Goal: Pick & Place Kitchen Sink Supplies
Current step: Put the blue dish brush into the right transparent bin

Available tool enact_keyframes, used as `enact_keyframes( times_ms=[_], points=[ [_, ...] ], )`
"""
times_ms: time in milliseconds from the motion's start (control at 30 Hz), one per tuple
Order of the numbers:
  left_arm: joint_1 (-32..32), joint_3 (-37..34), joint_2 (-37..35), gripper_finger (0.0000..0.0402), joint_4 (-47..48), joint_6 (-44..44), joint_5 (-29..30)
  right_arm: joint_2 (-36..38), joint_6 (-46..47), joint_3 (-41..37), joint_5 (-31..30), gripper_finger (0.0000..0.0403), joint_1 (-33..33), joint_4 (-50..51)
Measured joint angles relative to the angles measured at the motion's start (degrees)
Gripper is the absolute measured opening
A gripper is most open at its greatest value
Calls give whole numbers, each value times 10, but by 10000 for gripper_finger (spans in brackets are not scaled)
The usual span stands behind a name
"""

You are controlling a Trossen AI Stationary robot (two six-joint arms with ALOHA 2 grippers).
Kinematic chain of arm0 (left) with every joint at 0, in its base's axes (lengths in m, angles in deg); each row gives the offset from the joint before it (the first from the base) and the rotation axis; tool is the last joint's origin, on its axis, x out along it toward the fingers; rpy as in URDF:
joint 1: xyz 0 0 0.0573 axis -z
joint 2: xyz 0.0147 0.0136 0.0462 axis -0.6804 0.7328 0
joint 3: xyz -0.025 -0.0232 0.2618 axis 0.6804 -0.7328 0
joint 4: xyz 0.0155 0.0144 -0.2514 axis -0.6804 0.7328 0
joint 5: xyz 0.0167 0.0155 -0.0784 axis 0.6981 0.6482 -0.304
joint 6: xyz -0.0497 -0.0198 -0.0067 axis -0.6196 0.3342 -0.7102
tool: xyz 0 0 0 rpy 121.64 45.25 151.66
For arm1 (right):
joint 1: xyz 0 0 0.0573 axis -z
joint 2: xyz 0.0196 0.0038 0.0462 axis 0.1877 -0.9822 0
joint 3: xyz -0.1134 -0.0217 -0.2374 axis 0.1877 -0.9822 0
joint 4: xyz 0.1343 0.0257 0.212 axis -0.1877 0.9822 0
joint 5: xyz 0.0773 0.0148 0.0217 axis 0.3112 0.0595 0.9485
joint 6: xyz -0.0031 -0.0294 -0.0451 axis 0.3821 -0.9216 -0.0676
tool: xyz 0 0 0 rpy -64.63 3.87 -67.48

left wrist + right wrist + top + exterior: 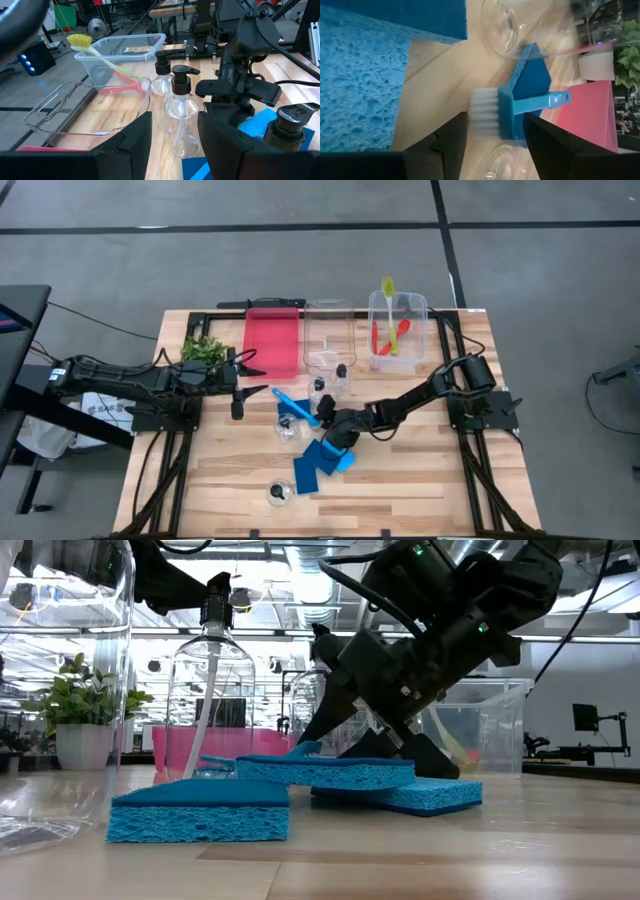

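A blue brush (pixel 517 107) with white bristles lies on the table, its head (pixel 312 418) near several flat blue sponges (pixel 318 460). My right gripper (pixel 495 127) hovers low over the brush head, open, slanting down, one finger on each side without touching it. In the low view it (pixel 375 745) hangs just behind the stacked sponges (pixel 330 772). Clear black-capped bottles (pixel 330 385) stand around the brush, and another (pixel 279 492) is near the front edge. My left gripper (pixel 240 388) waits open above the table's left part, pointing at the bottles (pixel 182 115).
At the back stand a red tray (pixel 272 340), a clear bin (pixel 328 335) and a second clear bin (pixel 398 330) holding a yellow-green brush (pixel 389 305) and a red brush (pixel 385 338). A leafy plant (pixel 203 348) sits at the back left.
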Motion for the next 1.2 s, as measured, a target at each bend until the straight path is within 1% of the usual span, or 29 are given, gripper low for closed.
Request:
enact_keyframes(
  times_ms=[133, 233, 567, 700, 933, 1200],
  points=[
    [0, 0, 0, 161, 0, 0, 0, 0, 2, 0, -2, 184, 0, 3],
    [0, 0, 0, 161, 0, 0, 0, 0, 11, 0, -2, 169, 0, 5],
    [0, 0, 0, 161, 0, 0, 0, 0, 36, 0, -3, 71, -3, 9],
    [0, 0, 0, 161, 0, 0, 0, -1, 36, 0, -33, 49, -12, 9],
    [0, 0, 0, 161, 0, 0, 0, -1, 29, 1, -73, 28, -29, 9],
    [0, 0, 0, 161, 0, 0, 0, -2, 9, 25, -106, 31, -44, 13]
  ],
)
